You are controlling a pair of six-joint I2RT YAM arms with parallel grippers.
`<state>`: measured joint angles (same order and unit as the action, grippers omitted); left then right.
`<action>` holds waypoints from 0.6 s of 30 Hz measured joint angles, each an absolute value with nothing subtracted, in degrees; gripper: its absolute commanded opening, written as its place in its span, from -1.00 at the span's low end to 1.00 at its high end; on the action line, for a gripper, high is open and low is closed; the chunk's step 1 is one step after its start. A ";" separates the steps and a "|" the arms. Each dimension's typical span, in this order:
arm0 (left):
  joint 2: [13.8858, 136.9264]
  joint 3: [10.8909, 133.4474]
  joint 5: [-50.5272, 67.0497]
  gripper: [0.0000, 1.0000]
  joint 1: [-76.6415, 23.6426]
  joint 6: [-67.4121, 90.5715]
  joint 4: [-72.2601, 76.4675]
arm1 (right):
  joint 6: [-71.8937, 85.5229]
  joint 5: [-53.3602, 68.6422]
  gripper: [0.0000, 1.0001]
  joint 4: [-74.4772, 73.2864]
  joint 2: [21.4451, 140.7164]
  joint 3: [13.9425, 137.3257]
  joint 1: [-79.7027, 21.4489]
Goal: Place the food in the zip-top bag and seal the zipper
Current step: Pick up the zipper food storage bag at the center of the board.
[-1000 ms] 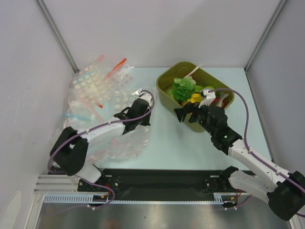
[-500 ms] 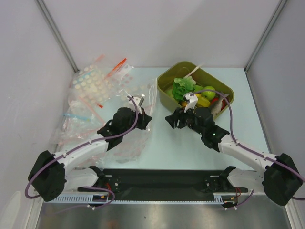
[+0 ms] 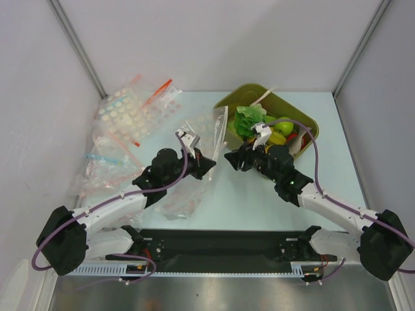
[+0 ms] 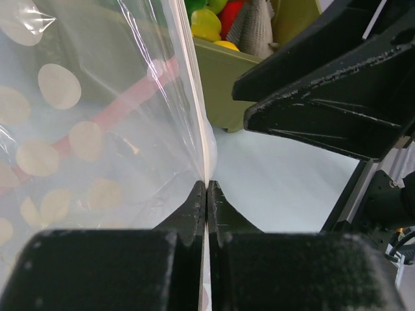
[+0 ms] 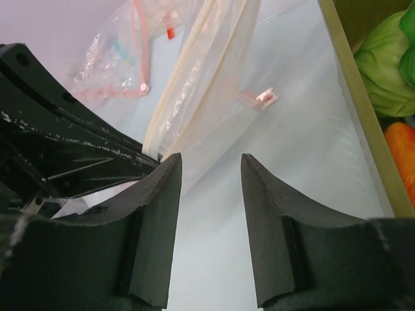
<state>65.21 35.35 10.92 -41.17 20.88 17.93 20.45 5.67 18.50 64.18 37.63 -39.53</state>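
My left gripper (image 3: 206, 166) (image 4: 206, 186) is shut on the edge of the zip-top bag (image 3: 192, 170) (image 4: 91, 129), clear with white dots, and holds it up off the table. The pale zipper (image 4: 207, 146) (image 5: 189, 84) runs straight away from the pinch. Facing it from the right, my right gripper (image 3: 229, 160) (image 5: 211, 165) is open, with nothing between its fingers and the bag's edge just past its left fingertip. The food lies in the olive bin (image 3: 310, 126): the green lettuce (image 3: 249, 119) and a yellow fruit (image 3: 275, 138) (image 4: 205, 27).
Other clear bags (image 3: 126, 120) with red, pink and blue strips are piled at the back left. The bin (image 5: 353, 97) also holds a green apple (image 3: 285, 126), red pieces and a pale green leafy piece (image 5: 388, 71). Enclosure walls close in both sides.
The left gripper has lifted the dotted bag and carried it right, towards the bin. The right gripper has left the bin, moved left to face it, and narrowed its jaws.
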 measured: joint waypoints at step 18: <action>66.52 36.34 7.01 -0.99 -48.38 16.88 16.16 | 24.62 -1.37 -0.15 20.16 64.69 37.52 -39.55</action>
<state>66.52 36.34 7.01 -48.38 16.88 16.16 24.62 -1.37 20.16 64.69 37.52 -39.55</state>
